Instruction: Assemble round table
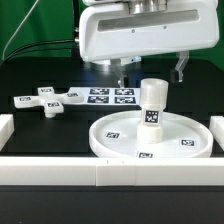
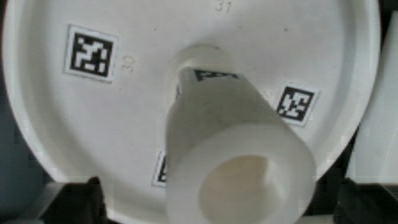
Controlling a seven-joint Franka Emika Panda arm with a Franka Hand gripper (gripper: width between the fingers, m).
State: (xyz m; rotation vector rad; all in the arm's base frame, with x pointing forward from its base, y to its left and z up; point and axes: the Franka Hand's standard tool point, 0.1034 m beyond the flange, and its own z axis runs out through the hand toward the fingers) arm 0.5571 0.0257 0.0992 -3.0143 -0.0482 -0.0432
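The large round disc (image 1: 150, 140) lies flat at the front of the exterior view, tags on its flat face. The short thick cylinder (image 1: 152, 103) stands upright on the disc's central hub. My gripper (image 1: 150, 72) hangs open just above the cylinder, its fingers spread wide to either side and holding nothing. In the wrist view I look down on the cylinder's top (image 2: 240, 175) and the disc (image 2: 143, 110). The gripper (image 2: 214, 208) shows only as dark fingertips at the frame's corners. The cross-shaped piece (image 1: 45, 100) lies on the black table at the exterior view's left.
The marker board (image 1: 110, 96) lies flat behind the disc, next to the cross-shaped piece. A long white border rail (image 1: 100, 172) runs along the front, with another rail (image 1: 5, 125) at the exterior view's left edge. A green backdrop stands behind.
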